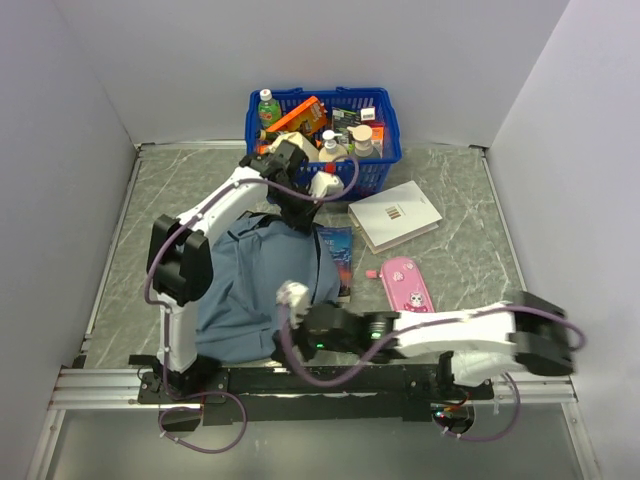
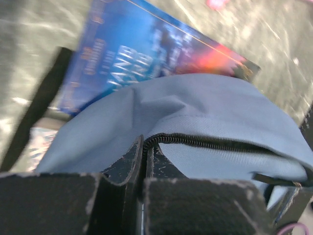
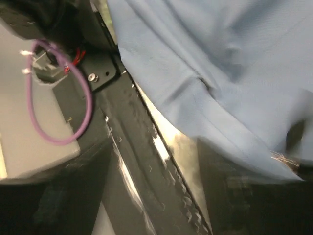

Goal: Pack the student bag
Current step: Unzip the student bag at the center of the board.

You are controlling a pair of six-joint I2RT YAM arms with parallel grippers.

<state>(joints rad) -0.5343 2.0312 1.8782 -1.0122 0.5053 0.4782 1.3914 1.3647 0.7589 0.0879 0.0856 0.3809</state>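
The student bag (image 1: 255, 290), a soft grey-blue backpack, lies on the left half of the table. My left gripper (image 1: 296, 214) is at its far edge. In the left wrist view its fingers (image 2: 128, 159) are pressed together on the dark zip edge (image 2: 205, 143) of the bag (image 2: 195, 105), holding it up. A blue book (image 2: 142, 54) lies beyond that raised edge, partly under the fabric. My right gripper (image 1: 290, 310) is at the bag's near right edge. Its blurred jaws (image 3: 156, 171) stand wide apart over the black rail (image 3: 142, 137), with nothing between them, and bag fabric (image 3: 220, 58) is just beyond.
A blue plastic basket (image 1: 385, 150) with bottles and packets stands at the back. A white book (image 1: 393, 215) and a pink pencil case (image 1: 408, 285) lie to the right of the blue book (image 1: 337, 262). Grey walls close in both sides.
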